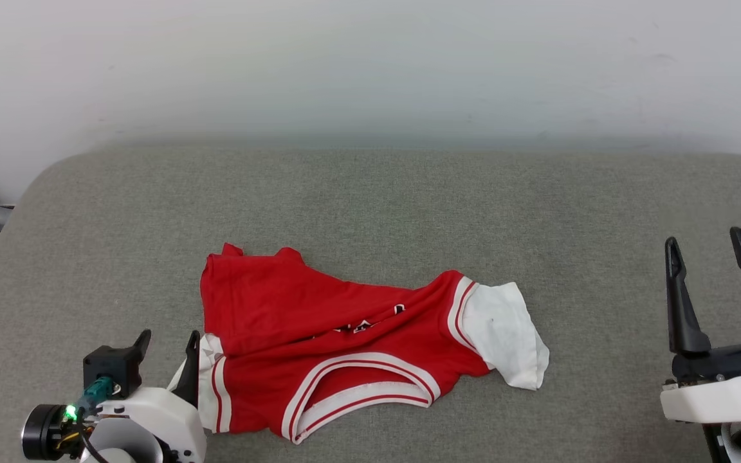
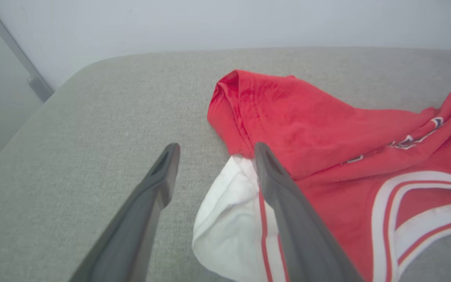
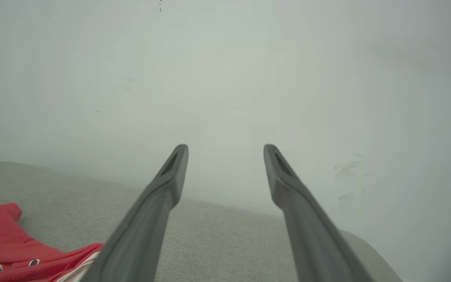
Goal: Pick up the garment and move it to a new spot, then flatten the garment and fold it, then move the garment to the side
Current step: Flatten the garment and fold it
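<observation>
Red garment lies crumpled; left gripper, spread wide and empty, at its white sleeve; right gripper, equally wide, well apart.

grey padded surface, crumpled red garment

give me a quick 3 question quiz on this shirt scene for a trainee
1. True or false: the right gripper is shut on the shirt.
2. Which part of the shirt lies between the fingers of the left gripper? A) a white sleeve B) the lettering C) the neckline
3. Short answer: is the shirt spread flat or crumpled on the cushion?

Key
1. False: the right gripper stands open, well apart from the shirt.
2. A
3. Crumpled
</observation>
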